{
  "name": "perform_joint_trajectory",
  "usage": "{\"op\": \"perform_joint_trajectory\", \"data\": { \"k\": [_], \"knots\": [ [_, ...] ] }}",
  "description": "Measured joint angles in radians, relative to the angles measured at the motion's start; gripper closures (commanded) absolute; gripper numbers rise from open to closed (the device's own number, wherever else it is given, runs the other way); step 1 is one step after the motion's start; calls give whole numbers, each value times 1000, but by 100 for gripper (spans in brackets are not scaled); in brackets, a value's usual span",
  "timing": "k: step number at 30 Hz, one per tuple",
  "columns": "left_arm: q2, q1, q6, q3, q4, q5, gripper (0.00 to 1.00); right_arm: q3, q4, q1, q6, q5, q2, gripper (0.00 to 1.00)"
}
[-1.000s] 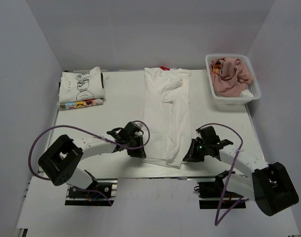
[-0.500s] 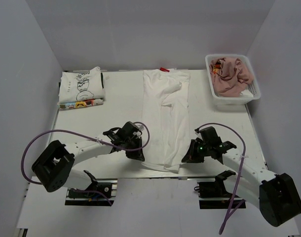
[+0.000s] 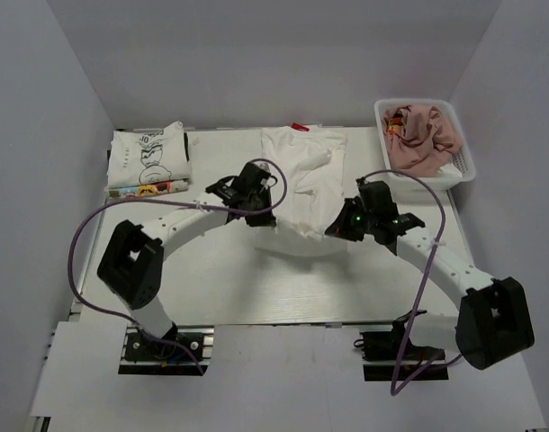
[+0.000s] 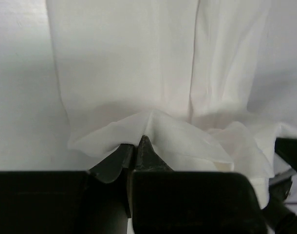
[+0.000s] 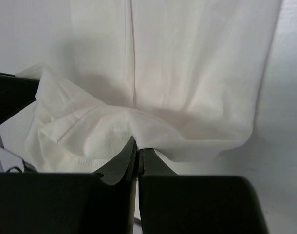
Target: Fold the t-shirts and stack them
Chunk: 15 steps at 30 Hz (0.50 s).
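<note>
A white t-shirt (image 3: 303, 171) lies lengthwise in the middle of the table, its near end raised and sagging between my two grippers. My left gripper (image 3: 261, 219) is shut on the hem's left part, and my right gripper (image 3: 336, 229) is shut on its right part. In the left wrist view, cloth (image 4: 129, 58) bunches over the left gripper (image 4: 136, 142). The right wrist view shows the right gripper (image 5: 138, 147) pinching a fold of hem (image 5: 153, 129). A folded white t-shirt with a black cartoon drawing (image 3: 148, 160) sits far left. A dusty-pink t-shirt (image 3: 423, 133) lies crumpled in the basket.
The white lattice basket (image 3: 429, 187) stands at the far right corner. A small red bit (image 3: 299, 126) shows at the far edge of the middle shirt. Grey walls close in the table on three sides. Purple cables arc above both arms.
Both grippers have closed on the shirt's near hem and carried it up and away from the table's near edge toward the middle. The shirt's near half now hangs lifted.
</note>
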Motion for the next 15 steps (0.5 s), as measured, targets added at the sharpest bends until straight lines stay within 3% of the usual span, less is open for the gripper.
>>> {"op": "perform_joint_trajectory", "data": {
  "k": [6,15],
  "knots": [
    [167,86,30,217,-37,-51,88,187,13,-39,-26,85,182,100],
    [388,141,134,468,-11,-56,83,393,51,-102,-69,95,445,100]
  ]
}}
